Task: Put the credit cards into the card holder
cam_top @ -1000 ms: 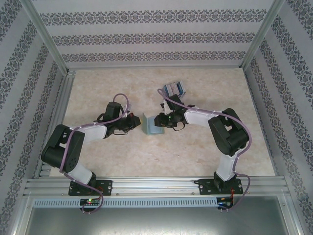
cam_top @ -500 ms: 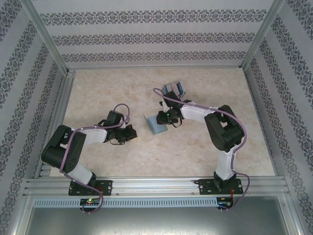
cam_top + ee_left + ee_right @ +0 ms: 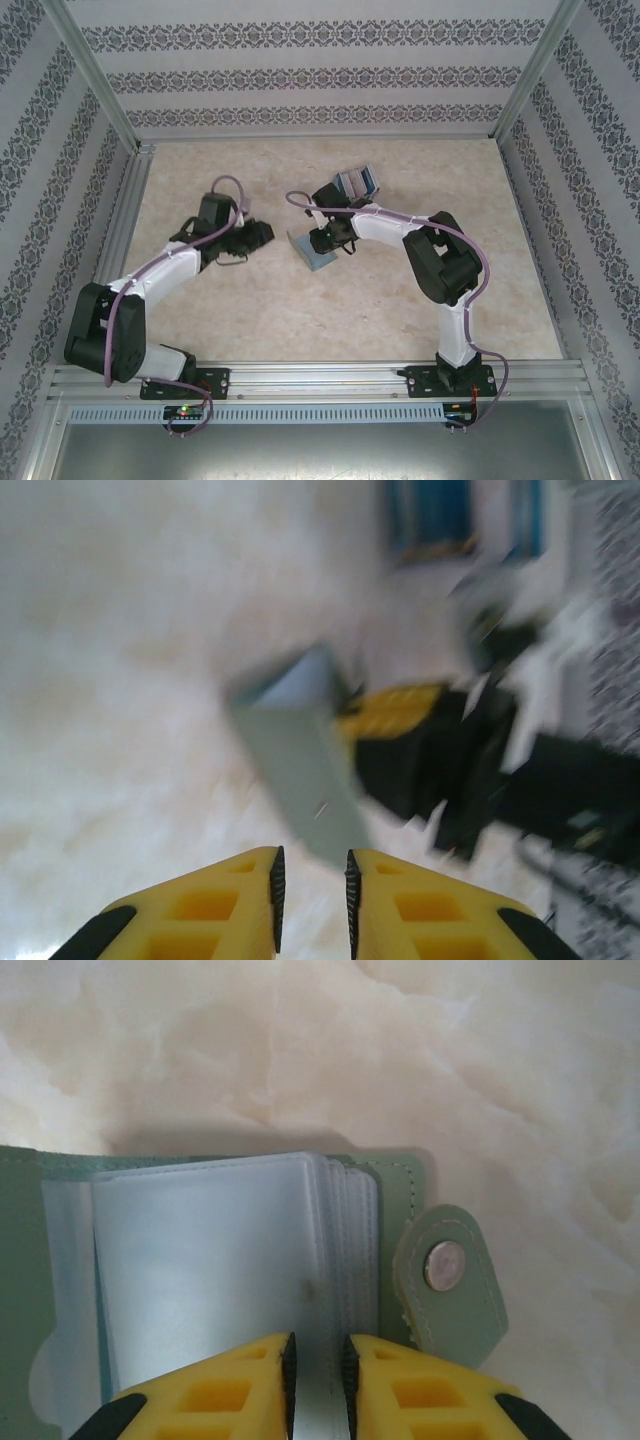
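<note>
Card holder (image 3: pixel 312 252) open; credit cards (image 3: pixel 357 182) not yet in.
Right jaws, still parted, close over its clear sleeves; left jaws slightly parted, empty; next move, likely: left jaws to the holder's cover.

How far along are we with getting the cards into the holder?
Done: the card holder is open, snap tab undone, clear sleeves exposed. In hand: nothing yet; the right gripper is still open at the sleeves; the left gripper hovers close by, jaws slightly parted, empty. Left: the credit cards sit bundled on the table beyond the holder; the bundle has yet to be picked up and slotted in.
</note>
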